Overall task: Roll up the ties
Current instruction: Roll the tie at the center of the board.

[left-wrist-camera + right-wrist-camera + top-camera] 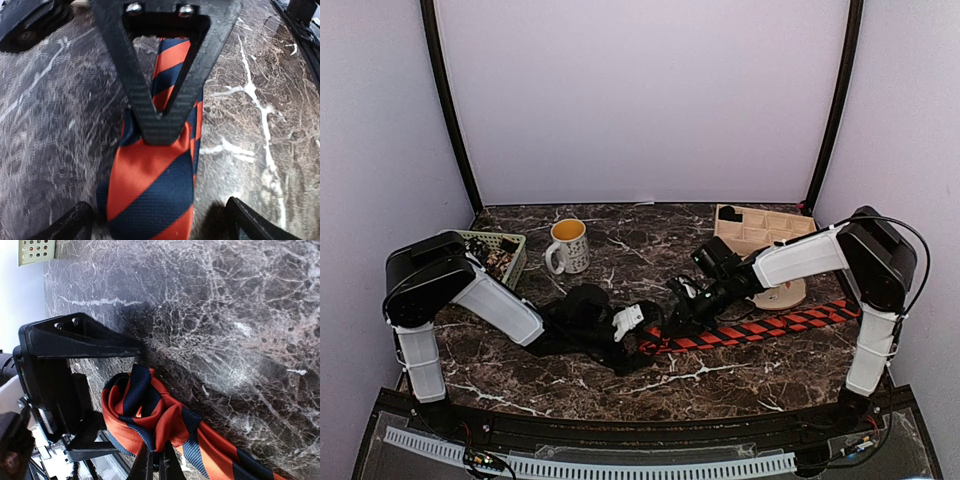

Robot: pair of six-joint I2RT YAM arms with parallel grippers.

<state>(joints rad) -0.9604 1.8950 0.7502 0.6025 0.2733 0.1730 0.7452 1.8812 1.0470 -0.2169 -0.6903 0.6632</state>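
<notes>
The rolling looks barely begun. Only one tie (760, 328) is plain to see, red with dark diagonal stripes, and it lies on the marble table (520, 375) in front of the two arms. At its left end, near the middle of the table, the fabric is doubled over into a loose, puffy fold, which the right wrist view (150, 410) shows as one slack loop, not a tight coil. From there the rest runs flat and straight to the right, almost to the table's edge, so nearly the whole length is left to wind up. Whether other ties wait anywhere I cannot tell; the basket (500, 255) at the back left holds something too small to make out. As for the hands, the left gripper (625, 322) is spread wide and holds nothing. In its own view the two fingertips (75, 222) stand at the bottom corners, well apart, with the folded end of the tie (150, 185) lying loose between them. Just to its right, the right gripper (682, 300) is pressed together on the fold. Its own view shows the fingers (167, 465) pinching the bunched cloth where the loop begins, holding that end against the table.
</notes>
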